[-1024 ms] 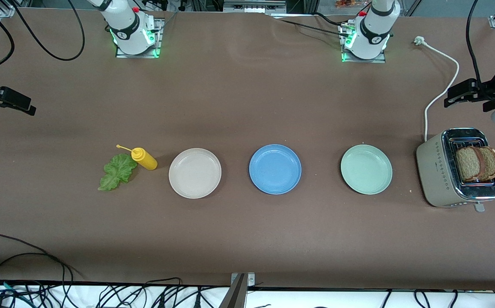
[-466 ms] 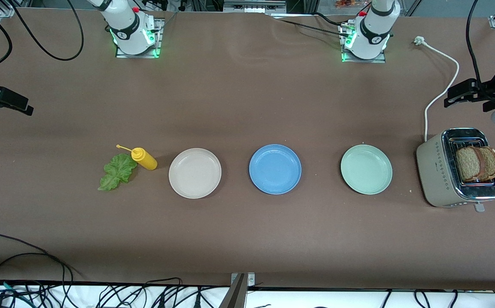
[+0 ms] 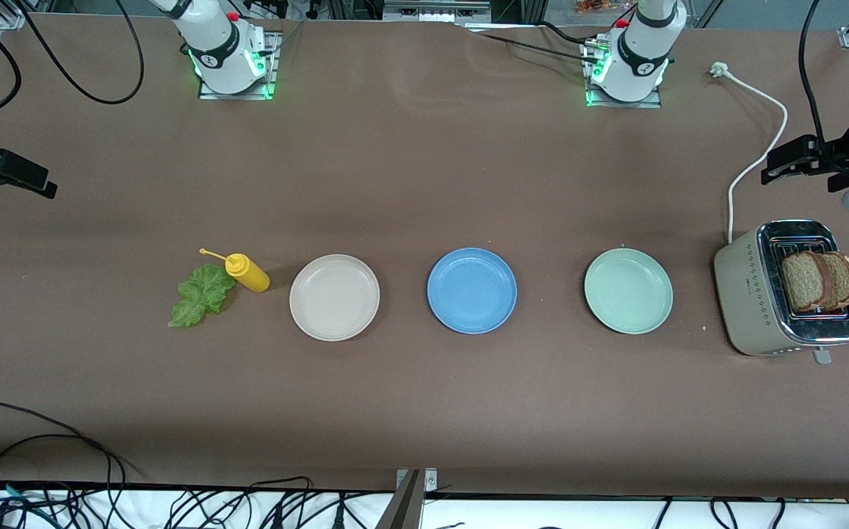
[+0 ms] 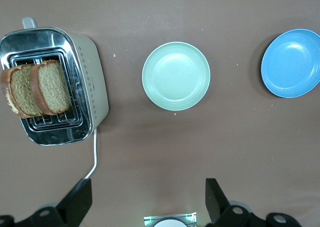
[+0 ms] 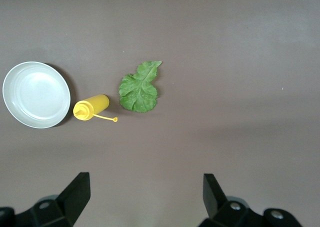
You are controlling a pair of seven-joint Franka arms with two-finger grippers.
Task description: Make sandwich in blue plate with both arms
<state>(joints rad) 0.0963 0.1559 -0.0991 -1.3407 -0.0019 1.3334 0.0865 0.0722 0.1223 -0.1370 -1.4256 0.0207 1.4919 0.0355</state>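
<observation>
Blue plate [image 3: 472, 290] is sitting empty in the middle of the row on the brown bench [image 3: 424, 411], between the cream plate [image 3: 334, 297] and the mint-green plate [image 3: 628, 290], apart from both. Sandwich not assembled: two bread slices [image 3: 819, 281] are standing upright in the slots of the toaster [image 3: 751, 294] at the left arm's end of the bench, just beside each other. Toaster's white cord [image 3: 755, 158] is running off toward the left arm's base. Lettuce leaf [image 3: 198, 295] is lying flat at the right arm's end, touching or just beside the yellow squeeze bottle [image 3: 247, 272], which is lying on its side next to the cream plate.

Left tool [image 4: 146, 199] is hanging up in the air over bare bench near the toaster, fingers spread wide, holding nothing. Right tool [image 5: 145, 194] is hovering over bare bench at the right arm's end, near the lettuce leaf, fingers also spread wide and empty. Both arms are waiting off at the ends, clear of the plates.
</observation>
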